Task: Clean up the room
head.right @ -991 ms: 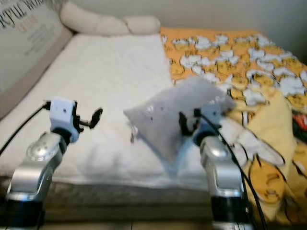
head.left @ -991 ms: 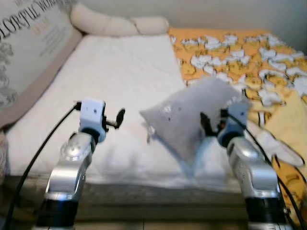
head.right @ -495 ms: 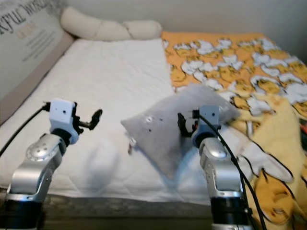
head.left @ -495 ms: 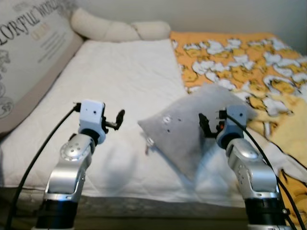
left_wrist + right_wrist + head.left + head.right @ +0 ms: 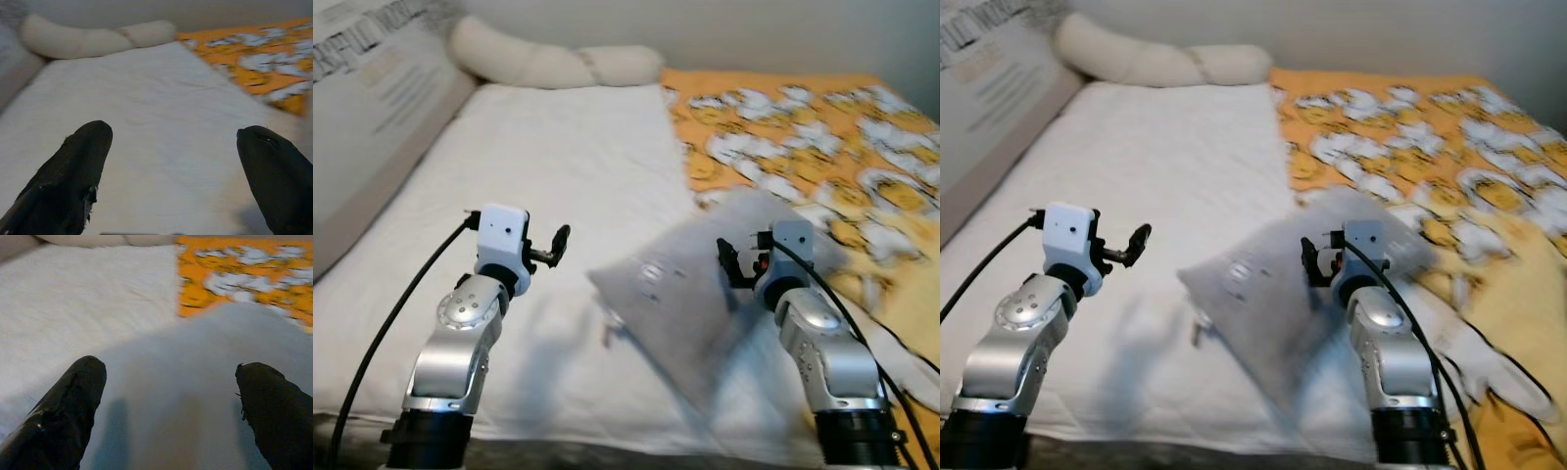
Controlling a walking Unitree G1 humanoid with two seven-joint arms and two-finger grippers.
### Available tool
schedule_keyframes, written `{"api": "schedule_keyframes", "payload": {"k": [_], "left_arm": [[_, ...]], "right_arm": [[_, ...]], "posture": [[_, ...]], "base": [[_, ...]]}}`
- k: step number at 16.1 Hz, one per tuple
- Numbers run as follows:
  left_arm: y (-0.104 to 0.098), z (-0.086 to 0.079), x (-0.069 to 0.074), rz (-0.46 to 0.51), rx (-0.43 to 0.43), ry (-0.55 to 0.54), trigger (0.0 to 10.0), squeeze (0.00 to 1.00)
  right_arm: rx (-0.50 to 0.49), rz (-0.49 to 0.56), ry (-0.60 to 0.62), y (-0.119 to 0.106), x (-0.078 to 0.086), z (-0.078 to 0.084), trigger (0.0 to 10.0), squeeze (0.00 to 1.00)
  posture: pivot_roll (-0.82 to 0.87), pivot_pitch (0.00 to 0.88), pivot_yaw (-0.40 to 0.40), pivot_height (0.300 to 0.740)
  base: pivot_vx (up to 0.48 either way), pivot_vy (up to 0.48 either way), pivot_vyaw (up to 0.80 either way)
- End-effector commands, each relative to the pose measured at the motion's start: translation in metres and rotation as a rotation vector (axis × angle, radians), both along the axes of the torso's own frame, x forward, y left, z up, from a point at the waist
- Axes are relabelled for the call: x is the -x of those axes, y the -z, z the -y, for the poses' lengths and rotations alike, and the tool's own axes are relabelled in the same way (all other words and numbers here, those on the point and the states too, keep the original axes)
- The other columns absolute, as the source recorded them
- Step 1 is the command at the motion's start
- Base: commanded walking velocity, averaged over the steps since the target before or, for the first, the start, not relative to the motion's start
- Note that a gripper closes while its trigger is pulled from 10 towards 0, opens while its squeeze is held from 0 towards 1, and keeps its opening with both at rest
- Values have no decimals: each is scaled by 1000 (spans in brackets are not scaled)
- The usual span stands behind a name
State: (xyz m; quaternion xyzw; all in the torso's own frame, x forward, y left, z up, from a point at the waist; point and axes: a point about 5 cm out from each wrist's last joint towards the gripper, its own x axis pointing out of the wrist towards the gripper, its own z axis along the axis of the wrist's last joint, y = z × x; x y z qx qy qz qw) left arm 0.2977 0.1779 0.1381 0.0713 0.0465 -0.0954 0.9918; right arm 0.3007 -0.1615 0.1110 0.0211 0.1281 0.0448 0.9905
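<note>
Bare white quilted mattress [image 5: 558,157] is lying open ahead; a grey fabric pillow [image 5: 705,284] is blocking the right gripper [image 5: 171,396], fingers spread.

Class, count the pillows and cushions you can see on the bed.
3: a grey pillow before the right gripper, a long cream pillow at the bed's head, a printed cushion at left. Others may be hidden.

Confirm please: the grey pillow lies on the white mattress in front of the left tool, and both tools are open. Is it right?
Not quite. The grey pillow lies in front of the right tool, not the left tool; the left eye view shows it. The rest holds: it lies on the white mattress, and both tools are open.
</note>
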Motion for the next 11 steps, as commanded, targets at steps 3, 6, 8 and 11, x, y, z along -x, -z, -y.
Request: {"api": "schedule_keyframes", "payload": {"k": [3,6,8,11], "left_arm": [[-2,-5,0,2,-4,-13,10000,0],[-2,-1,3,-7,-61,46,10000,0],[0,1,7,-25,-95,96,10000,0],[2,2,8,-44,-131,175,10000,0]], "right_arm": [[-12,7,5,-3,-3,-1,10000,0],[-85,28,84,-9,-5,10,10000,0],[-15,80,164,-12,-6,28,10000,1000],[-107,42,234,-3,-3,45,10000,1000]], "posture": [[20,0,5,740],[18,0,5,740],[19,0,5,740],[23,0,10,740]], "base": [[87,0,0],[0,0,0],[0,0,0],[0,0,0]]}}
